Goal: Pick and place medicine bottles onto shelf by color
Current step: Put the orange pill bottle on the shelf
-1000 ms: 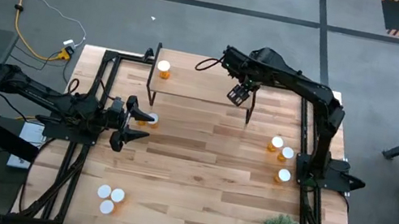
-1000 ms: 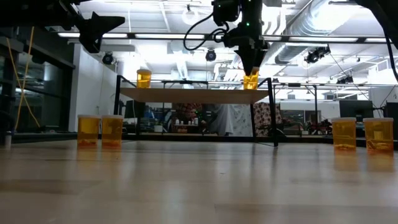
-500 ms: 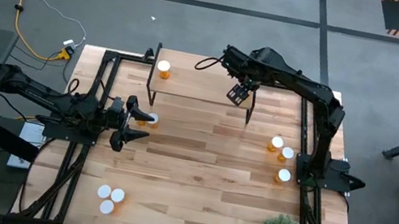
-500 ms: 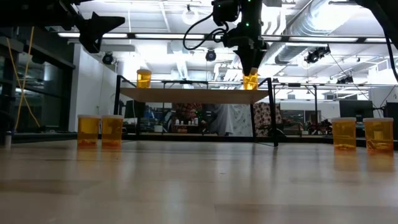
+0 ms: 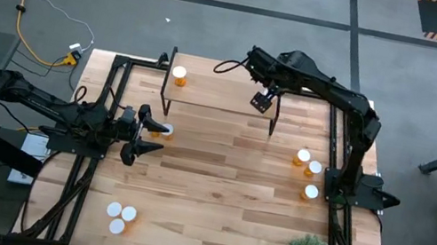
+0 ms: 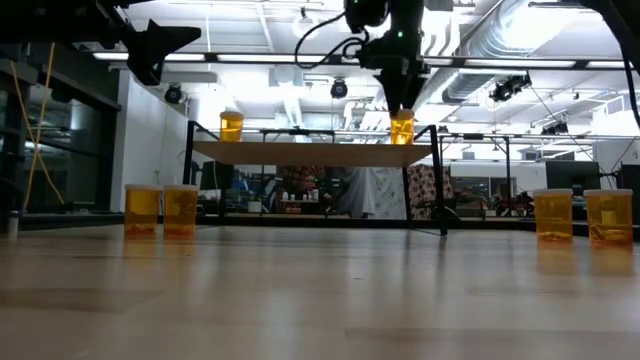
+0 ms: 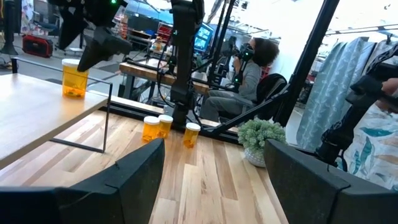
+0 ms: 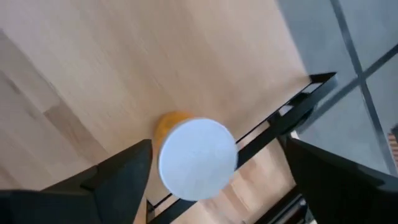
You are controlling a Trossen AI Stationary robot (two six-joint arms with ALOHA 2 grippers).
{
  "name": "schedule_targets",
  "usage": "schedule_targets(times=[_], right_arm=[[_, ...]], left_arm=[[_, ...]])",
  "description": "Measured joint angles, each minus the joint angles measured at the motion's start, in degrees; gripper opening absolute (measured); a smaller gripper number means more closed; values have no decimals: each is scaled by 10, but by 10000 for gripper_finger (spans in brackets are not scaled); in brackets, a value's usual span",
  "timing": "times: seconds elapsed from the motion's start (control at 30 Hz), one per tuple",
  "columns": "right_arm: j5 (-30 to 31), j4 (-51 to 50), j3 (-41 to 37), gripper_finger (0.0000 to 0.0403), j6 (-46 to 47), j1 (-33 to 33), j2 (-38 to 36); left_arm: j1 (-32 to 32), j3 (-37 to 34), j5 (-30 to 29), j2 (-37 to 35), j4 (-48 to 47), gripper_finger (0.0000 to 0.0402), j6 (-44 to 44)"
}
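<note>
right gripper (image 8: 205,168) hangs wide open right above 1 bottle (image 8: 198,158) parked upright on the shelf (image 5: 223,95), looks released there.

right gripper (image 5: 263,102) hiding shelf bottle (image 6: 402,128) overhead

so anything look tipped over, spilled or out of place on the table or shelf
Nothing stands out. Both bottles on the shelf stand upright, one at its left end, one under the right gripper, whose jaws are open.

Amber-orange medicine bottles (image 5: 307,164) – white caps – pale wood shelf (image 5: 219,93)
</note>
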Motion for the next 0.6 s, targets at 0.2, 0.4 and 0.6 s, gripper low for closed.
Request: schedule_targets(times=[0.2,0.4,0.6], right_arm=[[-20,65,-11,366,-20,0,-74],[-111,244,-203,366,-37,5,-252],[-167,512,-520,366,9,49,-494]], left_arm=[[0,0,-6,0,0,266,-3],[0,0,-6,0,-1,266,-3],[0,0,-6,0,-2,266,15]])
